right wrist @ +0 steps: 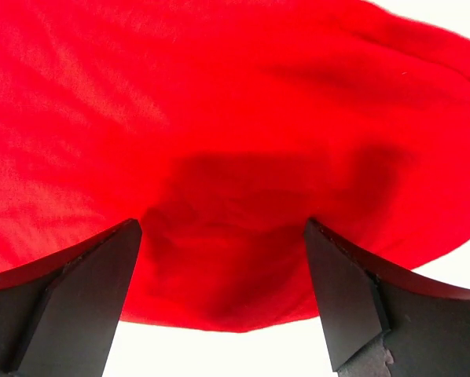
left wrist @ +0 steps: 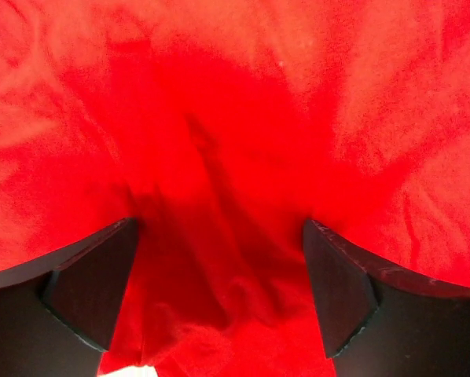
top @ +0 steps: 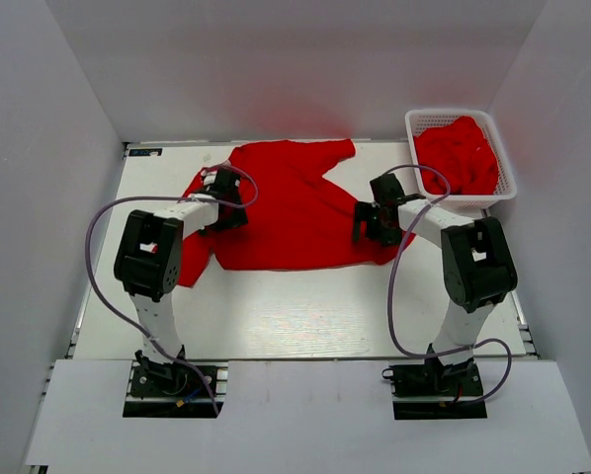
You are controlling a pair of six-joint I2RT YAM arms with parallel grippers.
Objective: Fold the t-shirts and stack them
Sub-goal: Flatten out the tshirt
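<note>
One red t-shirt [top: 295,207] lies spread and wrinkled across the back middle of the white table. More red t-shirts [top: 459,156] are bunched in the basket. My left gripper [top: 226,212] hangs over the shirt's left side, jaws wide apart; the left wrist view fills with red cloth [left wrist: 235,118], which also lies between the fingers [left wrist: 89,290]. My right gripper [top: 375,225] is over the shirt's right near edge, also open. In the right wrist view the cloth's hem [right wrist: 219,314] lies between the fingers [right wrist: 349,302], with bare table below it. Neither gripper grips anything.
A white mesh basket [top: 444,115] stands at the back right corner, close behind the right arm. White walls enclose the table on three sides. Bare tabletop [top: 295,316] stretches between the shirt and the arm bases.
</note>
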